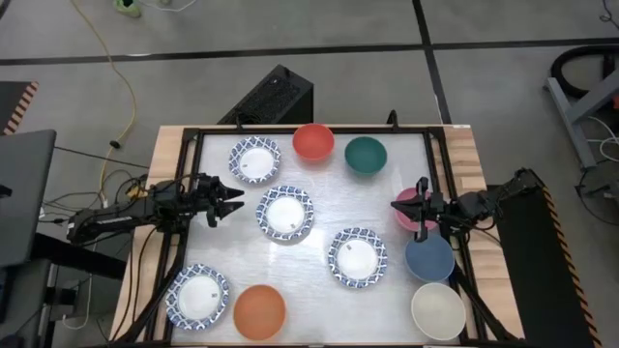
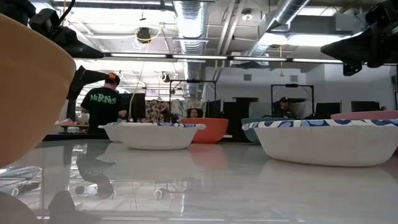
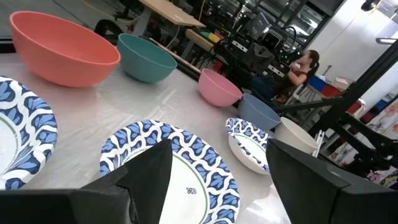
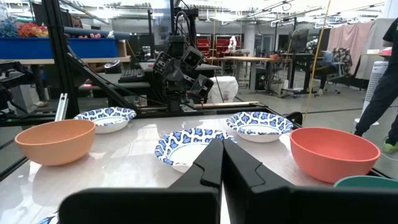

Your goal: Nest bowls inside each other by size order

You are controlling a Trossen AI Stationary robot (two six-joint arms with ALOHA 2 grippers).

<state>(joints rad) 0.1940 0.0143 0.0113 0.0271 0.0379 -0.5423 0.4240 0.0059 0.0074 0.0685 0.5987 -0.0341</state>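
We saw the left claw (image 1: 235,205) spread apart beside a patterned bowl (image 1: 285,214); the right claw (image 1: 398,204), pinched together, hung over the pink bowl (image 1: 406,215).

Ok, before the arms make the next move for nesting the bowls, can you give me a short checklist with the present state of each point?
1. Left gripper open and empty, beside the middle blue-and-white patterned shallow bowl: ok.
2. Right gripper shut, holding nothing, above the round pink bowl: not ok for a grasp.
3. Any bowl already nested: not ok, all ten stand apart.
4. Plain red bowl and plain teal bowl upright at the far edge: ok.
5. Whether the pink bowl touches the plain blue bowl: cannot tell.
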